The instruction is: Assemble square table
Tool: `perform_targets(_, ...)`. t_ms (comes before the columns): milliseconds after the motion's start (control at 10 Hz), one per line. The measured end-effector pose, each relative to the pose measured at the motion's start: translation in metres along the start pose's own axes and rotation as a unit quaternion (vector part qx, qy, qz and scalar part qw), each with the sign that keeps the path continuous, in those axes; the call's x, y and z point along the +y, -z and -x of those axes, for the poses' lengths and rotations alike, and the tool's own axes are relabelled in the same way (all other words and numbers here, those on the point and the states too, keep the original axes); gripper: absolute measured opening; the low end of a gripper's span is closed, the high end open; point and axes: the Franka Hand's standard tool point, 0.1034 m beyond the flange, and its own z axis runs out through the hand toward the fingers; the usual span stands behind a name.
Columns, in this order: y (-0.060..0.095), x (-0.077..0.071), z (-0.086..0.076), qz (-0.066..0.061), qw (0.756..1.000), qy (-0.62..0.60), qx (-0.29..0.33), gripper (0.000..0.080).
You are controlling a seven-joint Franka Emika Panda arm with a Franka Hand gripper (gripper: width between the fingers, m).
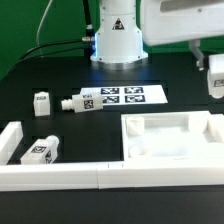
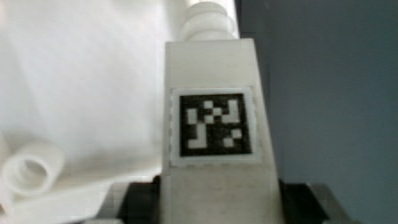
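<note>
The gripper (image 2: pixel 217 204) is clamped on one leg (image 2: pixel 217 90), a finger on each flat flank. In the exterior view this leg (image 1: pixel 216 84) hangs at the upper right edge, above the tabletop (image 1: pixel 170 128). We judge the leg to be light, rigid, smooth plastic that is prone to slipping. We recommend holding it by the flat sides, clear of the ridged end (image 2: pixel 210 18).

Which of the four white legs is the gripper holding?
The leg at the exterior view's right edge, clamped in the gripper; the other three legs lie loose on the table.
</note>
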Motion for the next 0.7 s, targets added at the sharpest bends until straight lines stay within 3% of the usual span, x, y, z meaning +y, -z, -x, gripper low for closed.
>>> perform_targets(200, -0.003, -0.003, -0.007, -0.01, 0.998, 0.002, 0.063, 0.0284)
perform_targets(300, -0.002, 0.003, -0.014, -0.014, 0.993, 0.025, 0.112, 0.0284)
perform_targets(500, 0.014, 0.016, -0.039, -0.006, 0.981, 0.073, 0.178, 0.0284)
perform_targets(600, 0.022, 0.011, -0.05, -0.015, 0.969, 0.07, 0.237, 0.0284)
perform_targets(700, 0.018, 0.0, -0.043, -0.026, 0.961, 0.062, 0.27, 0.0284)
